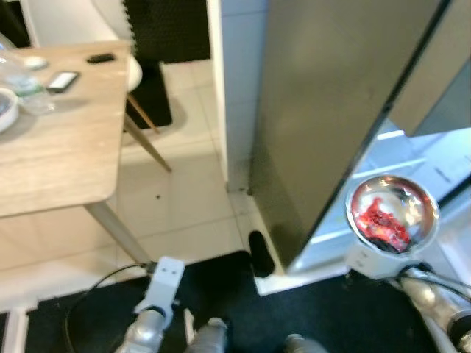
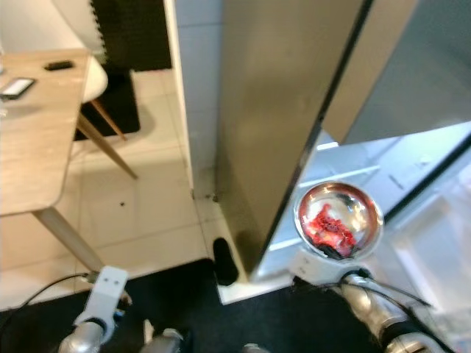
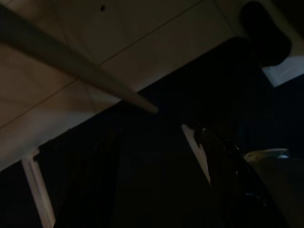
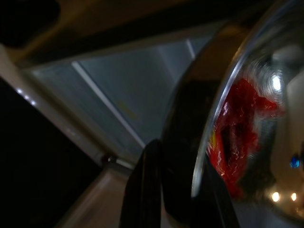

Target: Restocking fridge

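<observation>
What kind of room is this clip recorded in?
Probably a home kitchen or dining corner: an open fridge with lit shelves, a tiled floor, and a wooden table beside it. The right gripper holds a steel bowl of red food.

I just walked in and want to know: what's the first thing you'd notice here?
The shiny metal bowl with red food inside, held up by the right gripper in front of the open fridge. Next, the big grey fridge door swung wide in the middle. A wooden table stands off to the left, and the left gripper hangs low over the dark mat.
</observation>
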`<state>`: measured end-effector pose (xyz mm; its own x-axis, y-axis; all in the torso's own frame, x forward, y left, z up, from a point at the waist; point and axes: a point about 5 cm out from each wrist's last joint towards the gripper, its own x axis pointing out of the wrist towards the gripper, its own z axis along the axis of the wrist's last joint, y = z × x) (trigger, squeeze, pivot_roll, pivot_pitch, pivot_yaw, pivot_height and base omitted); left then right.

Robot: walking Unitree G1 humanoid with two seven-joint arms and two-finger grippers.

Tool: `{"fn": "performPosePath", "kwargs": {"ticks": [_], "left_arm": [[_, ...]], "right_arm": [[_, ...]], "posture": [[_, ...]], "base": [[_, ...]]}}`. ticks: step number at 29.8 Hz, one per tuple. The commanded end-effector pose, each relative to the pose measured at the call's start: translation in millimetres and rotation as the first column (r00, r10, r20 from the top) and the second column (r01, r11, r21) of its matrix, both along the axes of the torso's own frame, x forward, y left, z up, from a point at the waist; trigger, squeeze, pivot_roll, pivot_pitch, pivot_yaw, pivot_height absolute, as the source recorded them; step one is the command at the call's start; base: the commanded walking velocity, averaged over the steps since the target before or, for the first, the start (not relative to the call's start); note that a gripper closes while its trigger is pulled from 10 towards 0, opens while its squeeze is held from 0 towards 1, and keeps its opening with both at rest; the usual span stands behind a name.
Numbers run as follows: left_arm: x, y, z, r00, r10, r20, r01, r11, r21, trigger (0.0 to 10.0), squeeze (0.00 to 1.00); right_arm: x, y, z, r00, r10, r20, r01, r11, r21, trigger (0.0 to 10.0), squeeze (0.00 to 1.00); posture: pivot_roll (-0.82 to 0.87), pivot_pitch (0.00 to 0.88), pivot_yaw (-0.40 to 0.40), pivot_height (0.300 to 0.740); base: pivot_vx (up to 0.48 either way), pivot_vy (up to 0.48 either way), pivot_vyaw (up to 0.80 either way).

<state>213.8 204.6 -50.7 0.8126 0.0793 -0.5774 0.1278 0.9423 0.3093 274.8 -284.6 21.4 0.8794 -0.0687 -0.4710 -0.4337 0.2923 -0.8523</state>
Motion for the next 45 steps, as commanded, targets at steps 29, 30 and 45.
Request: {"fn": "performPosePath", "kwargs": {"ticks": [29, 30, 45], "left_arm": [[-2.6, -2.1, -4.6, 0.999, 0.014, -0.042, -0.014, 1.000, -0.008, 10.0, 0.00], [-2.3, -1.9, -4.6, 0.999, 0.015, -0.043, -0.016, 1.000, -0.005, 10.0, 0.00], [-2.8, 1.0, -4.9, 0.998, 0.044, -0.046, -0.045, 0.999, -0.008, 10.0, 0.00]], "right_arm": [[-12.0, 8.6, -15.2, 0.992, 0.048, -0.114, -0.042, 0.998, 0.057, 10.0, 0.00], [-11.9, 8.9, -15.2, 0.992, 0.049, -0.114, -0.042, 0.997, 0.058, 10.0, 0.00], [-11.4, 8.9, -13.9, 0.992, 0.053, -0.110, -0.046, 0.997, 0.070, 10.0, 0.00]], "posture": [[-0.04, 0.163, -0.031, 0.740], [-0.04, 0.163, -0.031, 0.740], [-0.04, 0.166, -0.032, 0.740]], "base": [[0.037, -0.057, 0.18], [0.296, -0.375, 0.00], [0.170, -0.116, 0.00]]}}
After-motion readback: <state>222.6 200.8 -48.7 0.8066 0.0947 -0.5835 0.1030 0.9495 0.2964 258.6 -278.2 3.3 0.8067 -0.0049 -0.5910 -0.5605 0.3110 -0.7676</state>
